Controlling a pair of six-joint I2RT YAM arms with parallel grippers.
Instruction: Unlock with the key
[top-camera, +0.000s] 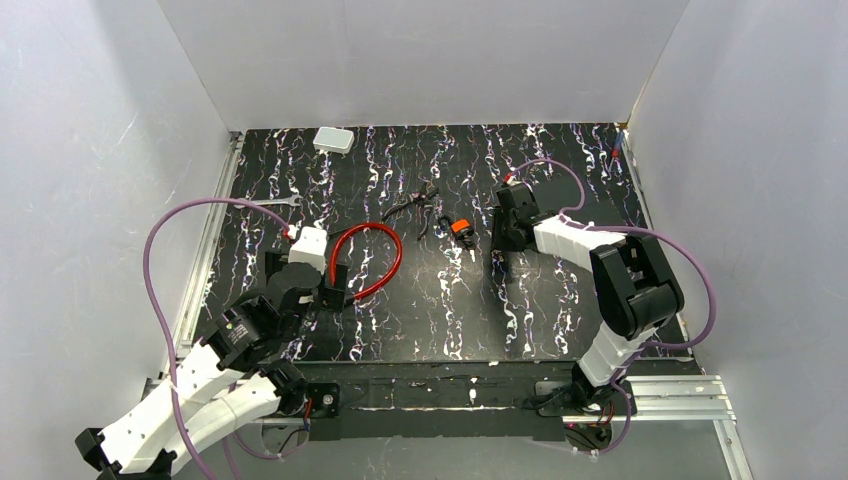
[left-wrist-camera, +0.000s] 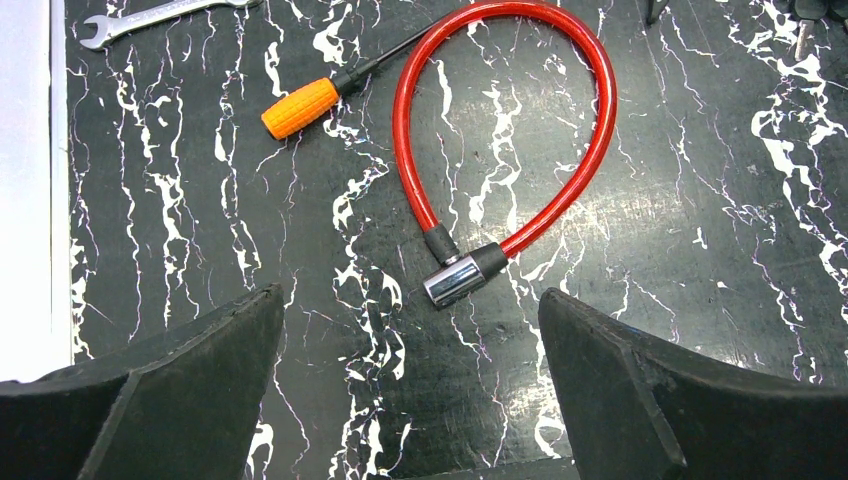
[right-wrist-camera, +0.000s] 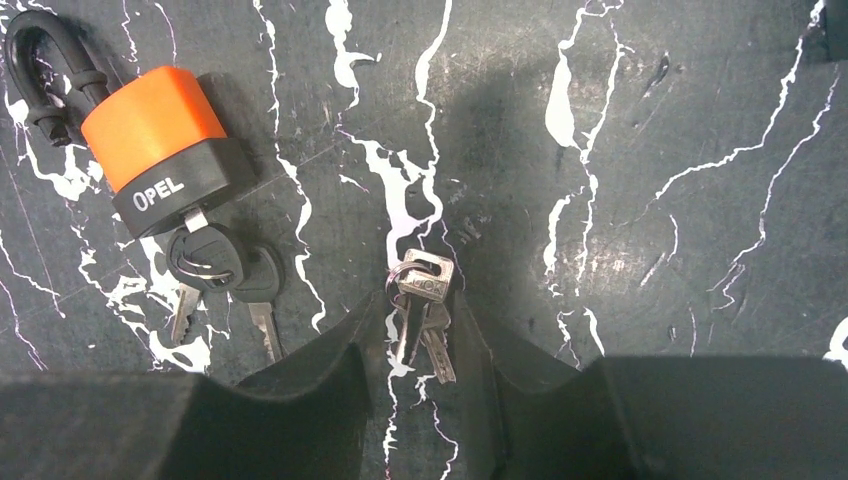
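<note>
Found key (right-wrist-camera: 425, 300), a small silvery bunch on a ring, lying flat on the black marbled table (right-wrist-camera: 650, 150), blades pointing back toward the gripper's base in R wrist view. Saw R gripper (right-wrist-camera: 422, 350) lowered over it, jaws part-way apart w/ one finger close on each side of the bunch. Couldn't tell if the pads pressed on the key or just flanked it. Key looked to be resting on the table. Noted orange-and-black padlock (right-wrist-camera: 160, 140) marked OPEL to the left of the key in that view, near but apart, w/ black-headed keys (right-wrist-camera: 215, 262) hanging at its keyhole end. In top view, couldn't make out the key under the R arm's wrist. Found L gripper (left-wrist-camera: 412, 390) over the table's left half w/ jaws spread wide, nothing btwn them. Saw red cable lock (left-wrist-camera: 452, 280) just ahead of it, loop closed into its silver barrel. Spotted orange-handled screwdriver (left-wrist-camera: 300, 107) beside the loop, shaft running up to the loop's top, and wrench (left-wrist-camera: 150, 20) further out. Noted white box (top-camera: 333, 139) by the back wall.
</note>
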